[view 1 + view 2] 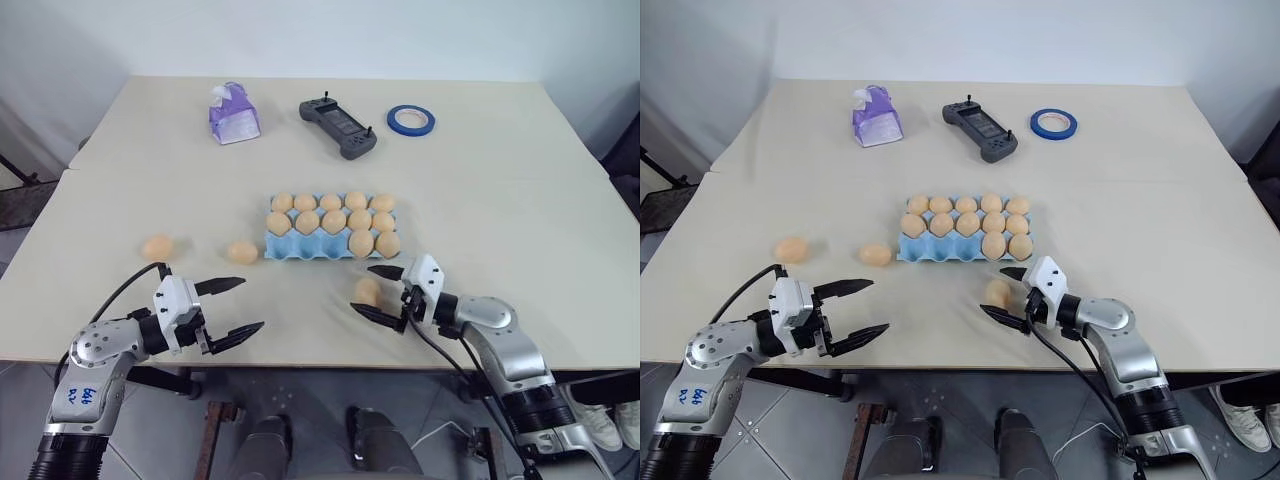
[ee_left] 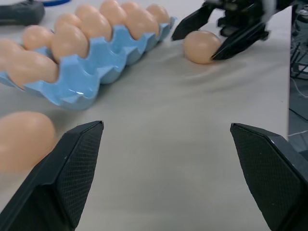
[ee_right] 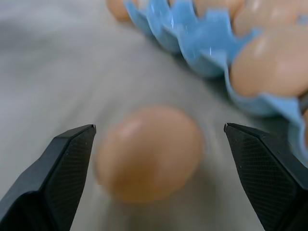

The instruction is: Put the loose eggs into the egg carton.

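Right gripper (image 1: 385,291) is spread wide, holding nothing, with one egg (image 1: 367,291) sitting between its two fingers on the table (image 1: 520,200), just in front of the carton (image 1: 285,247). From the right wrist view the egg (image 3: 149,154) is dead ahead, roughly centred between the tips with a gap on both sides, no contact that I can see. Its long axis looks roughly crosswise to the fingers, but the view is soft, so low confidence. Carton lies just beyond the egg, up and slightly left of it in the head view; twelve cups look filled, three open on the front row's left end. Left gripper (image 1: 229,305) is also fully spread and empty, hovering over bare table. Two more eggs are on its side: one (image 1: 241,252) just off the carton's left end, one (image 1: 158,247) further left. So the right arm clearly owns the near egg; the left is closer to the other two. My read: next is a close on the centred egg, gently, since it could roll.
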Controlling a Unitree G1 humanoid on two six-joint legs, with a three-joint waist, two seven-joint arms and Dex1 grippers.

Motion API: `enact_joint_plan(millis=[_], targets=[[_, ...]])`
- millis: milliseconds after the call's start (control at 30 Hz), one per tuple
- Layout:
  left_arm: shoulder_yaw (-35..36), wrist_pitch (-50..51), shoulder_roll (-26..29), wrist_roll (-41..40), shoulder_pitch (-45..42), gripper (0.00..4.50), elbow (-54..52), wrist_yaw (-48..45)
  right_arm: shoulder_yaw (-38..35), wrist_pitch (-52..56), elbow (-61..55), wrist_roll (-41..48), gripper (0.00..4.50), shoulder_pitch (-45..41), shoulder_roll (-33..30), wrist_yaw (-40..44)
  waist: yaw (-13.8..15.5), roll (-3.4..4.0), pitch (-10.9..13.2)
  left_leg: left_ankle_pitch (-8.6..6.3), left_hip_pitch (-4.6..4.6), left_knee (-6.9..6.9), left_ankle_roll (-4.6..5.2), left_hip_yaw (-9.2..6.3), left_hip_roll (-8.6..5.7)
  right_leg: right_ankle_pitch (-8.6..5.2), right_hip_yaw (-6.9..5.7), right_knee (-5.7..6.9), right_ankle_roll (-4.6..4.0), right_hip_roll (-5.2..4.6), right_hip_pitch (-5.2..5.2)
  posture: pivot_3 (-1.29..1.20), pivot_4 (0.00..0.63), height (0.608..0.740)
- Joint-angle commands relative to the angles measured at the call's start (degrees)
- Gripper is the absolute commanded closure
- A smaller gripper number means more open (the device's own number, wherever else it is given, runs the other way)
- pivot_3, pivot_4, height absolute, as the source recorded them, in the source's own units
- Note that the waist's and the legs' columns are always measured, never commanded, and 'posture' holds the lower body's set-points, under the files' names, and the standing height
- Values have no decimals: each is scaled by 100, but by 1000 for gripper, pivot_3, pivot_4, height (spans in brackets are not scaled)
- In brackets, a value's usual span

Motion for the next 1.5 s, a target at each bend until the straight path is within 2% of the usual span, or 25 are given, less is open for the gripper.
enact_joint_plan(millis=[33, 167, 200, 400, 533, 733, 933, 967, 1100, 1267, 1333, 1500], targets=[[85, -106, -40, -64, 54, 0, -275, 90, 58, -212, 5, 7, 649, -120, 128, 55, -2, 0, 0, 0, 0, 0, 0, 0, 1, 0, -1, 0, 0, 1, 0, 0, 150, 740], [169, -95, -119, -71, 105, 0, -328, 286, -10, -171, -145, 131, 1962, -193, 223, 88, -10, 0, 0, 0, 0, 1, 0, 0, 1, 2, 1, 1, 3, 1, 1, 0, 150, 740], [238, -72, -170, -89, 131, 0, -350, 410, -19, -148, -230, 172, 2122, -220, 233, 113, -9, 0, 0, 0, 0, 1, 0, 0, 1, 2, 1, 1, 3, 1, 0, 0, 150, 740], [635, 3, -436, -126, 149, 0, -324, 1079, -98, 130, -498, 338, 2122, -538, 424, -119, -10, 0, 0, 0, 0, 2, 0, -1, 1, 2, 0, 8, 4, 3, -2, 0, 150, 740], [827, 38, -687, -81, 208, 0, -303, 1581, -97, 198, 245, -140, 2122, -1271, 721, -902, -23, 0, 0, 1, 2, 7, 1, 1, 0, 5, 1, 15, 8, 3, -2, 0, 150, 740], [733, -11, -784, 2, 306, 0, -350, 1695, -53, 95, 926, -385, 2122, -1850, 1013, -1263, -4, -2, -1, 2, 0, 5, -3, -2, -1, 4, -7, 18, 6, 5, -6, 0, 150, 740], [803, -52, -778, 14, 399, 0, -391, 1821, 132, 249, 691, -470, 122, -1888, 1056, -1150, -15, -1, -1, 2, -7, 6, -2, 1, -2, 5, -6, 17, 7, 5, -11, 0, 150, 740], [823, -59, -767, 7, 419, 0, -394, 1830, 113, 288, 566, -406, 25, -1833, 1020, -1101, -15, -1, -1, 2, -7, 6, -2, 1, -2, 5, -6, 19, 7, 5, -13, 0, 150, 740], [984, -140, -744, 138, 457, 0, -310, 2072, -46, 355, -3, -209, 25, -1525, 749, -883, -12, -1, -1, 2, -9, 6, -2, 0, -1, 5, -5, 20, 7, 5, -14, 0, 150, 740], [1458, -128, -824, 223, 596, 0, -159, 2684, -524, -258, -568, 450, 25, -457, 129, 57, 23, -4, -3, 2, -9, 6, -2, -6, -2, 5, -11, 13, 7, 4, -8, 0, 150, 740], [1592, 54, -846, 84, 873, 0, -199, 2669, -638, -799, -613, 645, 25, -52, -189, 714, 8, -4, -3, 0, -11, 6, -1, -4, -2, 5, -10, 4, 8, 4, -5, 0, 150, 740], [2089, 147, -952, -122, 1308, 0, -243, 2926, -979, -1186, -354, 942, 25, 352, -635, 1323, -45, -5, -2, -3, 6, 7, 6, 28, 2, 9, -1, 5, 16, 9, 1, 0, 150, 740]])
